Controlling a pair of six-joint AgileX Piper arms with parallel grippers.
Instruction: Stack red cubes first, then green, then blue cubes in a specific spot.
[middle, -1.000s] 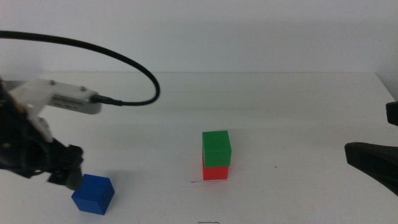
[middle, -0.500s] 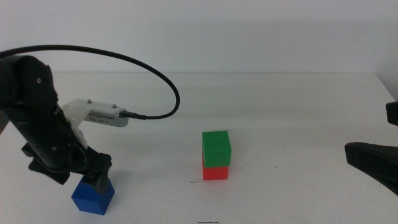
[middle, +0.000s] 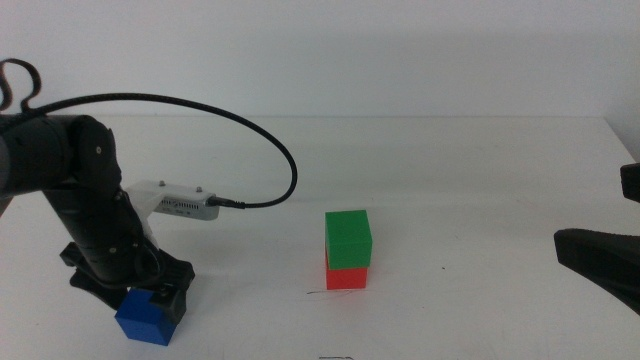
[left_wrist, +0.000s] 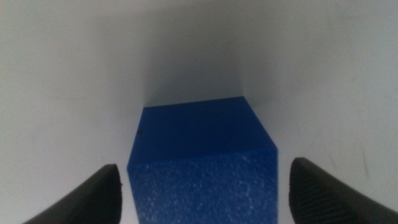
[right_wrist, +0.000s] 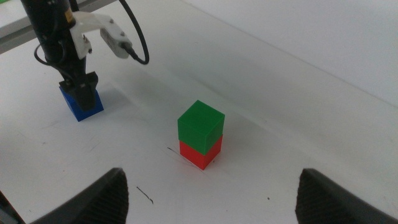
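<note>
The green cube (middle: 348, 238) sits on the red cube (middle: 346, 277) near the table's middle, next to a thin dark scratch line (middle: 318, 291); the stack also shows in the right wrist view, green (right_wrist: 200, 126) over red (right_wrist: 200, 154). The blue cube (middle: 148, 318) lies on the table at the front left. My left gripper (middle: 140, 295) is lowered over it, jaws open on either side of the cube (left_wrist: 202, 155) with small gaps. My right gripper (middle: 598, 258) waits open and empty at the right edge.
The left arm's black cable (middle: 250, 130) arcs above the table behind the gripper. A second short scratch (right_wrist: 144, 195) marks the white tabletop (middle: 480, 180) in front of the stack.
My left gripper has moved right from beside the blue cube and come down over it, now straddling it. The stack and the right arm have not moved.
</note>
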